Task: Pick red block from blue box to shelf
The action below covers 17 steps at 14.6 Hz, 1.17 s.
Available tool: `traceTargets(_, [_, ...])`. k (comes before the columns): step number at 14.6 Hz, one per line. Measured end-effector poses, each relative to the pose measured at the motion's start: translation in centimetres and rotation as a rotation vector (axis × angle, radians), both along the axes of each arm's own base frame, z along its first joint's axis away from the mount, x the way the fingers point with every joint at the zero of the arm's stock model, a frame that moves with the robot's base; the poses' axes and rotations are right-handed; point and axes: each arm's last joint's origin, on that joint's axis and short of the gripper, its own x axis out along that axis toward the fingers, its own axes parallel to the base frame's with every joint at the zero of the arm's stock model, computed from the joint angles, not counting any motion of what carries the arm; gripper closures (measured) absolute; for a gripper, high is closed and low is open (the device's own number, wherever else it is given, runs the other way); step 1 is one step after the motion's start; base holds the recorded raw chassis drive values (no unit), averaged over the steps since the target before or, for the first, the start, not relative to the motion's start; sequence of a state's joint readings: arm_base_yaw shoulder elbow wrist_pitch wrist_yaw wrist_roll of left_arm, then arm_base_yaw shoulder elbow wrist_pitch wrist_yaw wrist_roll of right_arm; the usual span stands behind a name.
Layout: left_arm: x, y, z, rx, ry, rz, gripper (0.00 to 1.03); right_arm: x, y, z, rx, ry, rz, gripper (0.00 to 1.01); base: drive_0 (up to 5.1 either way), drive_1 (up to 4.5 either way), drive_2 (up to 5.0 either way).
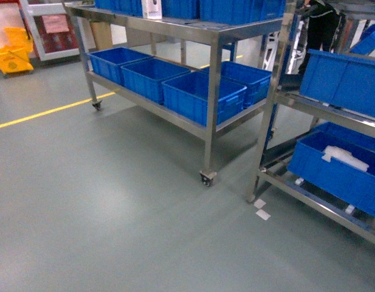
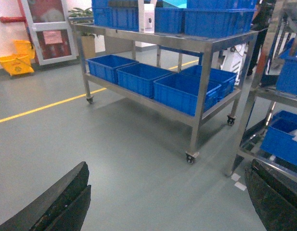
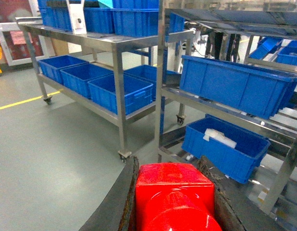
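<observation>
**Inspector:** Start at the left. What stands there?

**Onlooker:** A yellow mop bucket [image 1: 11, 56] by the wall, and a yellow floor line [image 1: 50, 112] running across the grey floor. Next comes a wheeled steel table [image 1: 213, 91] carrying dark blue ribbed crates [image 1: 202, 97] on its lower tier and more on top.

**Inspector:** The left gripper [image 2: 167, 204]?

**Onlooker:** Spread wide. Its two dark fingers [image 2: 59, 204] sit at opposite bottom corners of the left wrist view, nothing between them but floor.

**Inspector:** And the right side?

**Onlooker:** The shelf [image 3: 161, 91], shiny steel with slatted tiers, holds more dark blue crates; the lower one [image 3: 225, 149] contains something white. I cannot identify it.

**Inspector:** The right gripper [image 3: 173, 202]?

**Onlooker:** Pinching the red block [image 3: 174, 197]. Dark fingers press either side of it, close to the wrist camera, low and in front of the shelf, apart from it.

**Inspector:** The blue boxes?

**Onlooker:** In sight in all three views.
</observation>
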State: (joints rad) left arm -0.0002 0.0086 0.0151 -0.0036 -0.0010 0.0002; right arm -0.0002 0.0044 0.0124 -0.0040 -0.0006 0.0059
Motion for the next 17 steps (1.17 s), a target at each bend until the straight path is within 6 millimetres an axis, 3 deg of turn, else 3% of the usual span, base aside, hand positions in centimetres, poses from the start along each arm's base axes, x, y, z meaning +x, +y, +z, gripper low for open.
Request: traceTargets(17, [0.00, 0.00, 0.00, 0.000, 0.000, 0.000, 0.05, 0.00, 0.00, 0.00, 0.000, 0.000, 0.000, 0.73, -1.5, -1.50, -1.5])
